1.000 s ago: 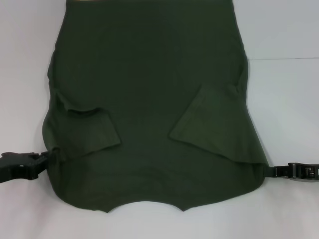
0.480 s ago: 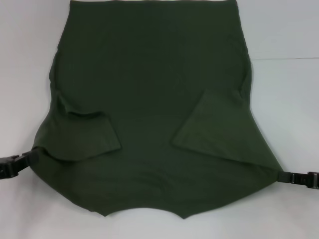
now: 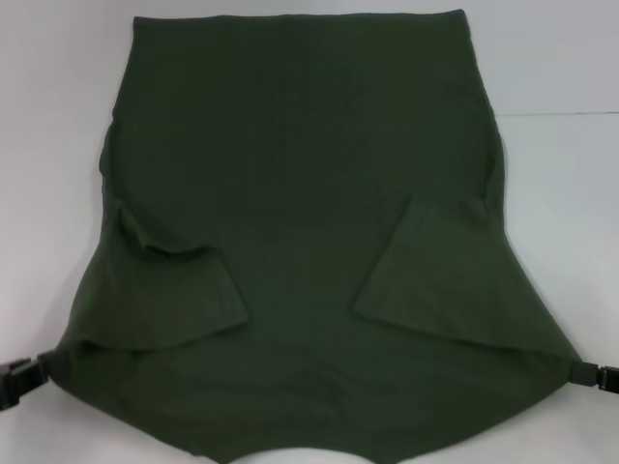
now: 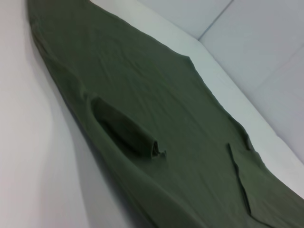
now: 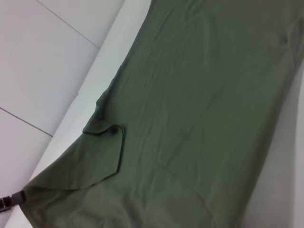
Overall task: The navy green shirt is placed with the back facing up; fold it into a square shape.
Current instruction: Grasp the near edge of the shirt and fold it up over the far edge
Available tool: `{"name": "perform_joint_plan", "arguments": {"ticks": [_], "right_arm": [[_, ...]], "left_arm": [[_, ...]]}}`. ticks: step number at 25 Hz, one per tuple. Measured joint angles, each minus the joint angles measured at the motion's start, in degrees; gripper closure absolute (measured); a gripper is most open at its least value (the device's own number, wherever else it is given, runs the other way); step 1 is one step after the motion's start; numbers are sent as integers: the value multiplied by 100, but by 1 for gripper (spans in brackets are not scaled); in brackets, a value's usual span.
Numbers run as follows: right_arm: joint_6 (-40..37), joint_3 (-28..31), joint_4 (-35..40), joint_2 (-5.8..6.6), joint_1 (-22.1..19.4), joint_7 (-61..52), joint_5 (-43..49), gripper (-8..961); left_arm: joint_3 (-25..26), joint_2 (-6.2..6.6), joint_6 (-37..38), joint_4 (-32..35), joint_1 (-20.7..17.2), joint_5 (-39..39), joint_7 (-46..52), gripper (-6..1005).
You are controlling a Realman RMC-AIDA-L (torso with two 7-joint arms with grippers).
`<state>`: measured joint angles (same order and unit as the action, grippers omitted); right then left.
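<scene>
The navy green shirt [image 3: 300, 242] lay spread plain side up across the white table [image 3: 561, 193], both short sleeves folded inward onto its body. The left gripper [image 3: 21, 375] held the shirt's near left corner at the table's left edge, while the right gripper [image 3: 598, 375] pinched the opposite near corner, each clamped on fabric and drawn outward so the near shoulder end was spread between them.

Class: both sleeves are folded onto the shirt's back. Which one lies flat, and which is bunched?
On the navy green shirt, the right-side sleeve lies flat, a clean-edged flap. The left-side sleeve is bunched, its upper edge puckered into a raised roll.
</scene>
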<state>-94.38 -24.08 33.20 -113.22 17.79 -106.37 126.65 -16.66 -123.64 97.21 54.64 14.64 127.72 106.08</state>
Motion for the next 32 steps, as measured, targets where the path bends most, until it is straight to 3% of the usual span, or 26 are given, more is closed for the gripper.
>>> {"name": "perform_joint_plan", "arguments": {"ticks": [12, 21, 27, 32], "right_arm": [[-524, 242, 99, 29, -456, 300, 6, 923], [-794, 628, 100, 91, -697, 470, 39, 923], [-673, 977, 92, 59, -415, 486, 2, 924], [-607, 1319, 43, 95, 58, 488, -1, 924]], "left_arm": [[208, -53, 873, -60, -365, 157, -182, 943], [326, -79, 1118, -241, -500, 381, -329, 942], [460, 0, 1038, -396, -164, 312, -341, 943], [525, 218, 807, -622, 398, 292, -241, 942]]}}
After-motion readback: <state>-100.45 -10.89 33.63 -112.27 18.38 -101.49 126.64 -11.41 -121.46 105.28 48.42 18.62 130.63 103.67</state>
